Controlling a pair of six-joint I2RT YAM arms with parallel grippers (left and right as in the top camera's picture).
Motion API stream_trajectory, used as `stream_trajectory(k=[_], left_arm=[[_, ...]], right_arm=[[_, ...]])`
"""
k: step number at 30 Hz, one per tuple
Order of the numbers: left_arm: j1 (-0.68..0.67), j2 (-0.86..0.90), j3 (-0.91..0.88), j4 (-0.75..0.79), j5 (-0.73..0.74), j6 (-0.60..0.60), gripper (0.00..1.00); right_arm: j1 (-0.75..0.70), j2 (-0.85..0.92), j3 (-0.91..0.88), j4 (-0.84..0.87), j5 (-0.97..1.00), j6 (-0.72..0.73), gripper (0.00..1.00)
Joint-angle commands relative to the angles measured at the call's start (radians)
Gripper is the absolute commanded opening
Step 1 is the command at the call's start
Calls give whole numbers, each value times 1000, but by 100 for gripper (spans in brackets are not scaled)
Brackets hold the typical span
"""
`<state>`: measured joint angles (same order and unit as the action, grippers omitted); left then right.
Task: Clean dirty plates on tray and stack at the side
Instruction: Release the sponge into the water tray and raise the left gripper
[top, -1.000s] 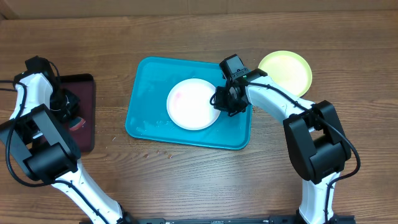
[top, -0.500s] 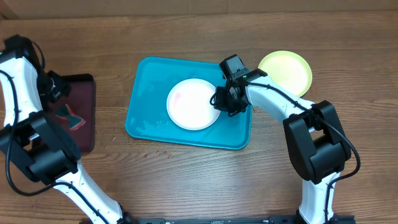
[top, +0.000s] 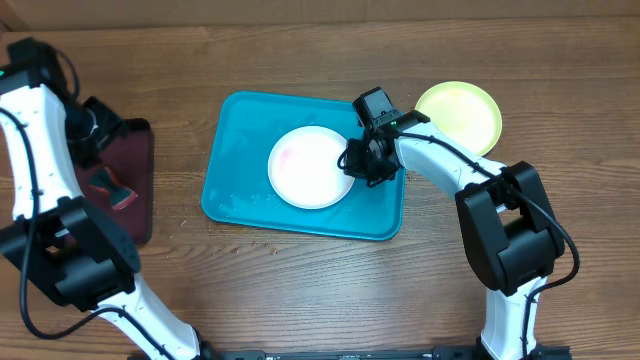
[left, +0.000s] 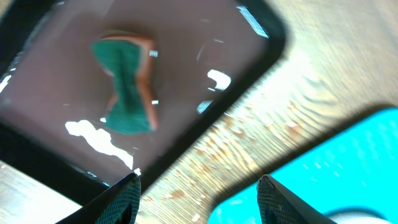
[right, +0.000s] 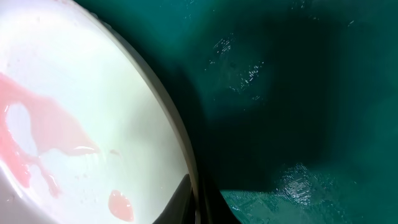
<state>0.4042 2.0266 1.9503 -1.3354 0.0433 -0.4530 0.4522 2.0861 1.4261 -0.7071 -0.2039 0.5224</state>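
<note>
Overhead, task things: the round white plastic plate (top: 305, 170) is lying in the middle of the large teal-blue rectangular plastic tray (top: 235, 150). The round yellow-green plastic plate (top: 458, 115) is sitting off the tray on the wooden bench (top: 300, 280), to the right.
Overhead, right arm: the right pincer (top: 358, 160) is reaching onto the tray and meeting the white plate's right rim.
Left wrist, pincer: the left pincer (left: 200, 196) is hanging released and carrying nothing, with its two tips wide apart at the bottom edge.
Left wrist, tool: a teal-and-orange sponge (left: 127, 87) is lying loose on the glossy dark maroon tray (left: 205, 43), well apart from those tips.
Right wrist, grip: the right pincer is looking clenched on the white plate's thin rim, a finger on either side of it.
Right wrist, dirt: a wet red smear (right: 43, 124) is showing on the plate.
Risk, grip: that edge hold is looking shallow, so a lift or tilt may be letting the plate slip back onto the tray.
Risk, order: the sponge is lying ungrasped, so moving this plate now would be stacking it dirty.
Risk, sponge: a misjudged descent could be sliding the sponge across the slick maroon surface.
</note>
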Motion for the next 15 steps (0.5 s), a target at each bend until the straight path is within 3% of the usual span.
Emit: stream_trajectory(k=[1, 9, 15], left_arm=[[-47, -107, 3, 5, 21, 27, 61], [-117, -240, -42, -23, -72, 26, 62], [-117, -429, -365, 175, -64, -26, 60]], right_arm=[[-8, 18, -25, 11, 72, -7, 4], [-8, 18, -25, 12, 72, -7, 4], [-8, 18, -25, 11, 72, -31, 4]])
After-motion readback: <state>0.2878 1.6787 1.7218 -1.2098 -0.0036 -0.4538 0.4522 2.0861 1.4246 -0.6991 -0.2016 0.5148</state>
